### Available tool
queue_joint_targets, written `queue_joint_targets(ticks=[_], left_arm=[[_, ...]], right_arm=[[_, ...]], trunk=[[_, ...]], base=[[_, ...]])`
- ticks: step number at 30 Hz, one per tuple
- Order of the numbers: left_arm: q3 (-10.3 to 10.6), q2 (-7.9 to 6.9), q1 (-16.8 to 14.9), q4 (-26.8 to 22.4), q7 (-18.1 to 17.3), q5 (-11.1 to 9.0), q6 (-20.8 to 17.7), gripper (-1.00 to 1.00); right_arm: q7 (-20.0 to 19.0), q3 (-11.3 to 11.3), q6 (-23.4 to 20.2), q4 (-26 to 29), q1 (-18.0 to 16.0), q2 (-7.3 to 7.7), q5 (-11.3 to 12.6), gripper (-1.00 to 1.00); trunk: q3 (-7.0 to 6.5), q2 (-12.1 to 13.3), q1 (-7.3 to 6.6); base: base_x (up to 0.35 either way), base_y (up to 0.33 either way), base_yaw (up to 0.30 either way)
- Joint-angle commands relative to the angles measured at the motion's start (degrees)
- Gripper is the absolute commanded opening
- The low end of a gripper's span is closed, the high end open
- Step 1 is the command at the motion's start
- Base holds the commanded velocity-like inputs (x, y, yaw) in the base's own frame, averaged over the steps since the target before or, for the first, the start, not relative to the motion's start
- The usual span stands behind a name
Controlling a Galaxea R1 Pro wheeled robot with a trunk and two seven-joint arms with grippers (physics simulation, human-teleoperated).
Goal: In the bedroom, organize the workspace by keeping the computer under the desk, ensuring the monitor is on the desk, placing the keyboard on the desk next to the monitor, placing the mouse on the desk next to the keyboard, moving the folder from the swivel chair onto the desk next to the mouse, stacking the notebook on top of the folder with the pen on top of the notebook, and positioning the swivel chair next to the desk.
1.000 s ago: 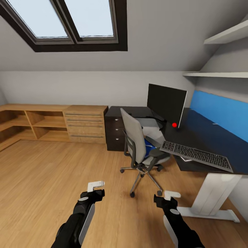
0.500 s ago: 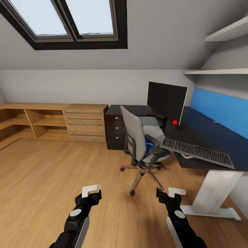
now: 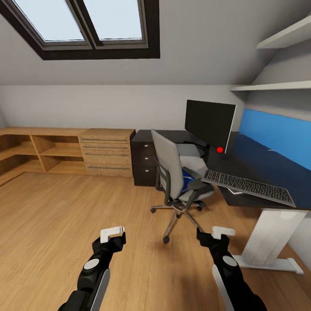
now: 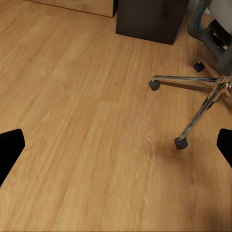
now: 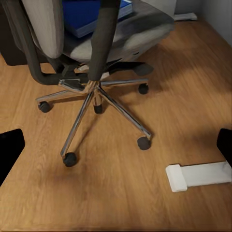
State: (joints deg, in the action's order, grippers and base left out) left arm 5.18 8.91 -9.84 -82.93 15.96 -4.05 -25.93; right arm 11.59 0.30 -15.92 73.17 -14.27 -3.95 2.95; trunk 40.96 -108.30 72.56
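Observation:
The grey swivel chair [image 3: 172, 172] stands on the floor in front of the black desk [image 3: 255, 162], with the blue folder [image 3: 186, 180] on its seat [image 5: 92, 14]. On the desk stand the monitor [image 3: 210, 123] and the keyboard [image 3: 248, 186], which overhangs the front edge. A thin pale-edged notebook [image 3: 234, 191] peeks out under the keyboard. A white pen [image 3: 271, 150] lies far back. The silver-grey computer [image 3: 190, 152] shows behind the chair. The mouse is out of view. My left gripper [image 3: 113, 235] [image 4: 116, 145] and right gripper [image 3: 216, 235] [image 5: 116, 150] hang open and empty, short of the chair's star base [image 5: 96, 96].
A dark drawer unit [image 3: 144, 162] adjoins the desk's left end, with light wooden drawers and shelves [image 3: 65, 153] along the back wall. The desk's white foot [image 5: 198, 175] lies on the floor to the right of the chair's casters. Open wooden floor [image 4: 72, 121] spreads to the left.
The whole view has shifted a little, with the chair and desk slightly nearer. Both grippers sit slightly higher in the picture and stay open. Nothing on the desk or chair has moved.

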Motion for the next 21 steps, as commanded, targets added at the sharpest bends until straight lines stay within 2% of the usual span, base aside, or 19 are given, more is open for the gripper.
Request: queue_joint_targets(ticks=[1, 6, 8, 10, 12, 13, 15, 17, 21], left_arm=[[0.09, -0.02, -0.05, -0.26, 0.47, -0.43, -0.27, 1.0], [0.23, 0.09, -0.05, -0.84, 0.48, -0.43, -1.99, 1.0], [0.47, 0.4, -0.06, -1.35, 0.48, -0.43, -4.53, 1.0], [0.68, 1.09, -0.12, -2.68, 0.57, -0.43, -9.85, 1.0], [0.76, 1.09, -0.54, -3.05, 0.65, -0.42, -13.14, 1.0], [0.8, 1.09, -2.03, -3.3, 0.71, -0.42, -16.47, 1.0], [0.8, 1.09, -7.16, -3.55, 0.7, -0.74, -22.99, 1.0], [0.73, 1.09, -11.11, -3.13, 0.65, -2.38, -28.18, 1.0], [0.5, 1.09, -12.39, 0.16, 0.55, -3.8, -29.79, 1.0]], right_arm=[[0.26, 0.25, -1.67, 0.82, 0.02, -0.02, 0.32, 1.0], [0.16, 0.84, -7.24, 2.99, 0.12, -0.02, 0.59, 1.0], [0.34, 1.09, -8.43, 3.71, 0.12, -0.05, 0.45, 1.0], [0.46, 1.21, -9.86, 4.87, 0.01, -0.1, 0.35, 1.0], [0.49, 1.23, -11.28, 5.07, -0.24, -0.13, 0.35, 1.0], [0.46, 1.23, -13.63, 5.19, -0.87, -0.15, 0.46, 1.0], [0.33, 1.15, -19.33, 5.52, -3.48, -0.18, 0.64, 1.0], [0.17, 0.87, -23.03, 5.83, -5.88, -0.13, 1.23, 1.0], [0.06, 0.53, -23.7, 5.77, -6.69, 0.02, 2.65, 1.0]], trunk=[[0.24, -0.44, 0.22], [1.14, -2.45, 1.32], [1.5, -3.25, 1.76], [1.86, -4.05, 2.2], [2.22, -4.86, 2.64], [2.4, -5.26, 2.86], [2.76, -6.06, 3.3], [3.12, -6.86, 3.73], [3.83, -8.47, 4.61]], base=[[0.0, 0.0, 0.0], [0.0, 0.0, 0.0], [0.0, 0.0, 0.0], [0.0, 0.0, 0.0], [0.0, 0.0, 0.0], [0.0, 0.0, 0.0], [0.0, 0.0, 0.0], [0.0, 0.0, 0.0], [0.0, 0.0, 0.0]])
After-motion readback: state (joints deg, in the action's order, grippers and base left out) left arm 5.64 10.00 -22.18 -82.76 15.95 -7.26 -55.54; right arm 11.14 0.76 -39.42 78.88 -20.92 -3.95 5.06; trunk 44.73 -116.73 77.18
